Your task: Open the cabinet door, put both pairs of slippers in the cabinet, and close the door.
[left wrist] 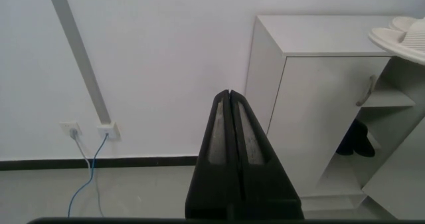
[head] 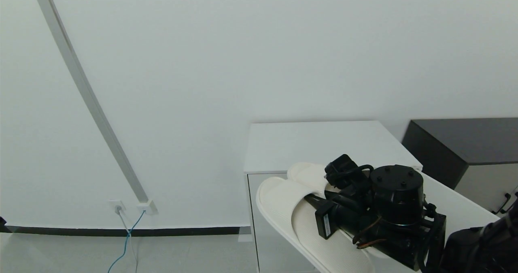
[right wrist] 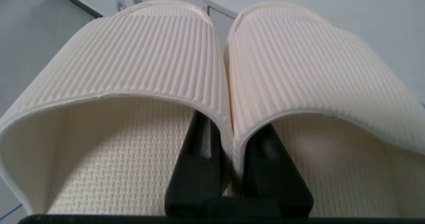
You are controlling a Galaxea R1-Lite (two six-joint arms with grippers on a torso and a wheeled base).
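Now: the robot's right gripper (right wrist: pixel 229 154) holds a pair of cream slippers (head: pixel 283 202) in the air in front of a white cabinet (head: pixel 315 143).
Its black fingers (right wrist: pixel 199 157) sit one inside each slipper, clamped on the two touching inner walls, so the pair lies side by side with the toes toward the cabinet. The left gripper (left wrist: pixel 230 117) faces the cabinet with its fingers pressed together and empty. Open shelves show inside the cabinet, with a dark item (left wrist: pixel 355 141) on a lower one.
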